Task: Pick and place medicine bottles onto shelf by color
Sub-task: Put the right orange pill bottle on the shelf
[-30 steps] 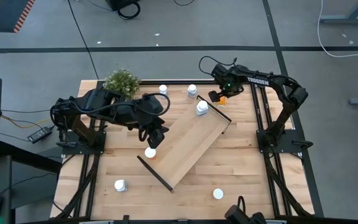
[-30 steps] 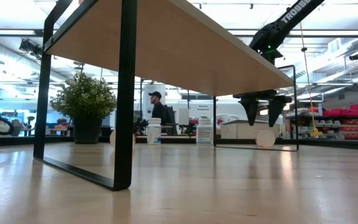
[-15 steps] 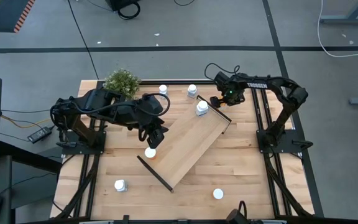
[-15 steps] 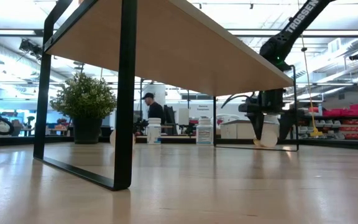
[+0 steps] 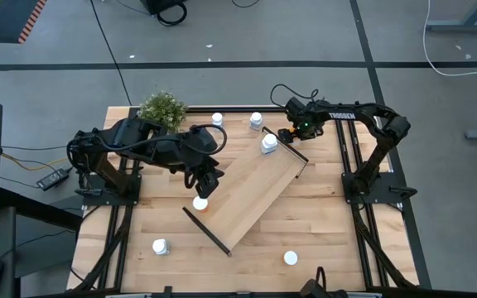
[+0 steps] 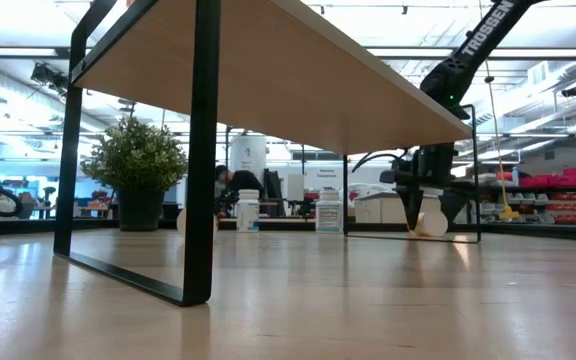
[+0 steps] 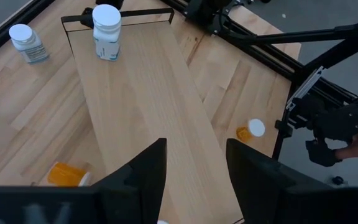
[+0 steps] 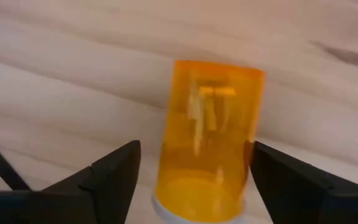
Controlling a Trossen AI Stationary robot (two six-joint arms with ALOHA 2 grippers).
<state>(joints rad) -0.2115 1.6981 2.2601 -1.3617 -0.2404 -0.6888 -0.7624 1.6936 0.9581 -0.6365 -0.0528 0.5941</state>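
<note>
An orange bottle (image 8: 207, 137) lies on its side on the table by the shelf's far right end, with its white cap (image 6: 430, 223) toward my right wrist. My right gripper (image 8: 194, 147) (image 5: 289, 132) is open and low, one finger on each side of that bottle, with a gap showing. My left gripper (image 7: 194, 149) (image 5: 208, 180) is open and hovers over the shelf's left long edge. The light-wood shelf (image 5: 255, 194) stands aslant on its black rails. One white bottle (image 5: 269, 143) stands on the shelf's far end. An orange bottle (image 5: 199, 203) lies beside the shelf under my left arm.
Two white bottles (image 5: 217, 119) (image 5: 256, 121) stand near the far edge, right of a potted plant (image 5: 162, 108). Two more bottles (image 5: 160, 246) (image 5: 291, 257) are near the table's near edge. The shelf's black end rail (image 5: 292, 147) stands close to my right gripper.
My right gripper has come down from above the lying orange bottle to table height, and its open fingers now stand on either side of it. The bottle has stayed where it was. My left arm has kept still.
</note>
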